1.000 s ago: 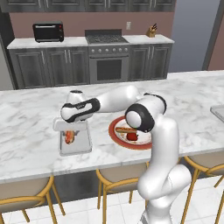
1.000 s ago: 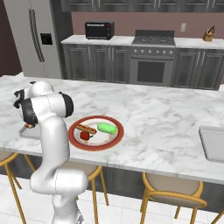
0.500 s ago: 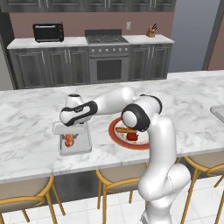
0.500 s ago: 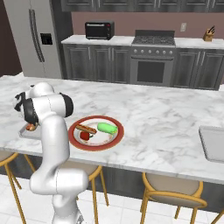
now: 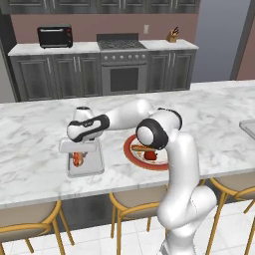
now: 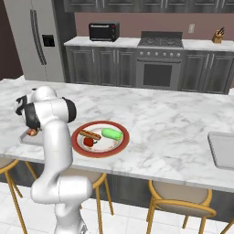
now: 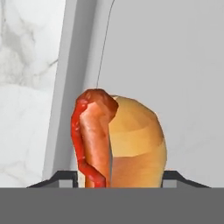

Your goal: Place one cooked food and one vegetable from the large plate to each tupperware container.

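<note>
- Far left on the marble bench (image 5: 35, 149), the near tupperware container (image 5: 85, 164), a shallow light-grey tray with rounded corners and a raised lip, sits under the hand
- The pincer (image 5: 78, 153) hangs low over that tray with its jaws closed on a hot dog (image 7: 116, 140); the hand view shows the tan bun and glossy red sausage clamped between the two dark tips, the tray's smooth floor just behind
- Step in hand, as I judge it: setting the cooked food into the first container; the next move calls for parting the jaws, then lifting straight up so the bun is not dragged out
- Just right of the tray lies the large plate (image 6: 119, 147), round, broad red rim, white centre, holding a second hot dog (image 6: 89, 135), a small red piece (image 6: 88, 142) and a smooth green vegetable (image 6: 112, 134)
- Far right, another grey container (image 6: 222, 151) waits at the bench's edge, well apart
</note>
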Available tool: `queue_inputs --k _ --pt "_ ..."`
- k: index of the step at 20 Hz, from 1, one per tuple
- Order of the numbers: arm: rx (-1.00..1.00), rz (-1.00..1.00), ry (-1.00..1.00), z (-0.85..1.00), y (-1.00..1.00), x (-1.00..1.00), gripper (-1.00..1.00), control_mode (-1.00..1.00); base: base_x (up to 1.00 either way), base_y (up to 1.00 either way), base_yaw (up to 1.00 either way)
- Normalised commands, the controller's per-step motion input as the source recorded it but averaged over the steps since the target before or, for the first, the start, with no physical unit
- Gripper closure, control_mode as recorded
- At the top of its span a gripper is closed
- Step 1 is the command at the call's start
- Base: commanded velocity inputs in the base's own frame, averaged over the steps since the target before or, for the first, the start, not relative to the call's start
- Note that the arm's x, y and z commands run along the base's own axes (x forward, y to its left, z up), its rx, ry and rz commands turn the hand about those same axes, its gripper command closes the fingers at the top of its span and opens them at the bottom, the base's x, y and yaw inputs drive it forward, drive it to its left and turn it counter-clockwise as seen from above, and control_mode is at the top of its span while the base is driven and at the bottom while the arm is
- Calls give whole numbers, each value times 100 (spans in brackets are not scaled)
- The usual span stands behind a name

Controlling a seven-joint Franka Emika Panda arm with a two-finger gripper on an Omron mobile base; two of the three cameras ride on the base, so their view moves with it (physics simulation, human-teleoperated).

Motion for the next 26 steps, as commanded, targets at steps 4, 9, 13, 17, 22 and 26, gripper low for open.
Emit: queue_inputs --k 4,9,13,17,22,26 --pt "0 0 0 5 -20 -18 -100 -100 0 0 0" --pt "0 -2 -1 24 -45 -34 -100 -100 0 0 0" --pt "1 -3 -4 56 -56 -59 -100 -100 0 0 0" --pt "0 -2 0 49 -81 -79 -100 -100 0 0 0" --pt "0 -4 0 27 -97 -84 -100 -100 0 0 0" --pt "0 0 0 4 -100 -28 -100 -100 0 0 0"
